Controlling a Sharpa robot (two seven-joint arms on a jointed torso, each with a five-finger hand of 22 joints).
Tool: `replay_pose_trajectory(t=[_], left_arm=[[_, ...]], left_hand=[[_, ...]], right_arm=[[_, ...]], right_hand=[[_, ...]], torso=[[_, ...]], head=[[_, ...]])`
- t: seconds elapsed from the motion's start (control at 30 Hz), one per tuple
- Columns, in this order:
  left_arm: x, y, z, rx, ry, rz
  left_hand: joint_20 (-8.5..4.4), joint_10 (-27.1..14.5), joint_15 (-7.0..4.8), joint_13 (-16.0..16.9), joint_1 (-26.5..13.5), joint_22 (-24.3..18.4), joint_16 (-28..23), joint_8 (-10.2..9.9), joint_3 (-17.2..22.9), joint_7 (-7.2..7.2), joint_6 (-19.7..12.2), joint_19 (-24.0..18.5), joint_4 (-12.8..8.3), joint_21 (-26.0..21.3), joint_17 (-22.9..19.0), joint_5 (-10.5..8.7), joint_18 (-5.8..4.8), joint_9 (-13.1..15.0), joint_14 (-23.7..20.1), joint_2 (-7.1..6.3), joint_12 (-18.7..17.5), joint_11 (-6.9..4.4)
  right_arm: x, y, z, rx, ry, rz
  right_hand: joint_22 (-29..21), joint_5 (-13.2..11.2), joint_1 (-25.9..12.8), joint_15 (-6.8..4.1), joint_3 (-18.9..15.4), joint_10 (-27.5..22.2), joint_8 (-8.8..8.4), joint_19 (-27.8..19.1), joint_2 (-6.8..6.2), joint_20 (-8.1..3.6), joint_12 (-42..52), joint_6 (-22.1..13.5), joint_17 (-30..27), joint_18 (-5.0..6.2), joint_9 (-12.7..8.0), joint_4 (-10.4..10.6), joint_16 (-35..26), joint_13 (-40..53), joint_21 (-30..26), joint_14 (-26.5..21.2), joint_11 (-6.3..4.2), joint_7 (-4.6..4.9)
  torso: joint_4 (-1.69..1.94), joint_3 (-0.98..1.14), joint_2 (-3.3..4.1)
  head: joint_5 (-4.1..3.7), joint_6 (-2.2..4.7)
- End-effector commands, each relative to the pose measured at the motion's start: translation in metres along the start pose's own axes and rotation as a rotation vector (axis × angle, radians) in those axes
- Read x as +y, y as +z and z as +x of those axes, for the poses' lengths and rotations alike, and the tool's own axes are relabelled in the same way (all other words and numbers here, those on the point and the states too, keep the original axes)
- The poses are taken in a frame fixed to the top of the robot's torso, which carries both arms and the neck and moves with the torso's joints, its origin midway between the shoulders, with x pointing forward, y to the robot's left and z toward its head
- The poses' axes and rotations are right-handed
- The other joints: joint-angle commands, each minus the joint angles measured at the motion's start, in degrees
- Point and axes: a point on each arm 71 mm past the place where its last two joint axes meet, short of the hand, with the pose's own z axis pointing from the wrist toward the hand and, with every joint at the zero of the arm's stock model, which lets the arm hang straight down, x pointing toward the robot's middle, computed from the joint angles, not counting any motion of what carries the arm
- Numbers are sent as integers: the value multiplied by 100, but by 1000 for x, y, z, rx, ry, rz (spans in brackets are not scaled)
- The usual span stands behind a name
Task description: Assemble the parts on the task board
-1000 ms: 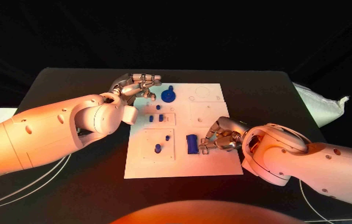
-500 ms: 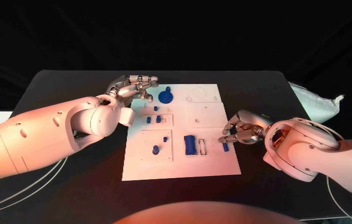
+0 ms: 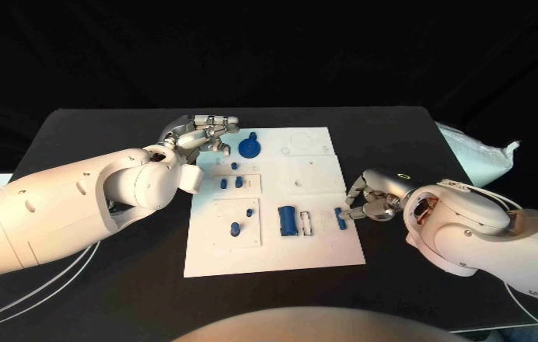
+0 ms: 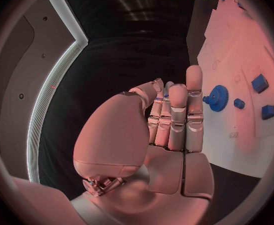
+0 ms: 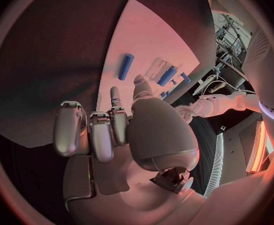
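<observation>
The white task board [image 3: 319,249] lies mid-table. A blue gear [image 3: 249,148] stands at its far left corner, and my left hand [image 3: 207,134] hovers just beside that gear [image 4: 218,95], its fingers [image 4: 177,115] straight and holding nothing. A blue block [image 3: 289,220] sits in the board's near half, with several small blue pegs [image 3: 231,181] to its left. My right hand [image 3: 375,200] is at the board's right edge, fingers curled and empty. A blue peg [image 3: 340,218] lies loose on the board just off its fingertips; the right wrist view shows this peg [image 5: 125,66] apart from the hand [image 5: 105,130].
A white bag [image 3: 482,159] lies on the table's right edge, behind my right arm. White cables [image 3: 45,284] run along the near left. Bare black table [image 3: 112,124] surrounds the board.
My right hand has moved from beside the blue block out to the board's right edge, and the blue peg now lies there, free of its fingers. The left hand has stayed put.
</observation>
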Motion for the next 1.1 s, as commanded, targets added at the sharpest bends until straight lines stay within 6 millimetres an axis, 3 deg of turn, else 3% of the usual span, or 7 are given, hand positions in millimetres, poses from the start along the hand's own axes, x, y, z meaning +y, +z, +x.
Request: replay_pose_trajectory(t=[0.03,0.17,0.5,1.1], left_arm=[[-1,0,2,20,-9,4],[-1,0,2,20,-8,4],[-1,0,2,19,-8,3],[0,0,1,19,-9,2]], left_hand=[[34,-51,-15,9,-22,-7,-19,20,0,-18,-39,-7,-25,-22,-7,-15,105,5,-36,23,29,-2],[34,-51,-15,9,-22,-7,-19,20,0,-18,-39,-7,-25,-22,-7,-15,105,5,-36,23,29,-2],[34,-51,-15,9,-22,-7,-19,20,0,-18,-39,-7,-25,-22,-7,-15,105,5,-36,23,29,-2],[34,-51,-15,9,-22,-7,-19,20,0,-18,-39,-7,-25,-22,-7,-15,105,5,-36,23,29,-2]], right_arm=[[-1,2,3,5,-69,19],[1,3,8,21,-57,21],[5,7,14,46,-45,19],[8,13,19,56,-108,10]], right_hand=[[-3,53,-83,30,-8,-18,-24,1,-35,20,-397,63,887,2,-9,42,-16,-86,-31,462,-5,1],[-2,330,-43,15,-13,-15,-31,4,-7,7,-408,128,886,2,-34,102,-19,-91,-33,462,-23,-18],[18,632,86,-15,38,1,-39,19,96,-19,-405,242,901,-2,-70,177,-13,-84,-25,466,-60,-57],[55,670,288,-51,113,17,-35,40,135,-50,-399,346,922,-10,-87,149,-4,-74,-7,471,-102,-103]], torso=[[7,-3,1],[-4,2,6],[4,0,2],[4,-3,2]], head=[[6,-2],[23,-9],[21,-21],[41,-51]])
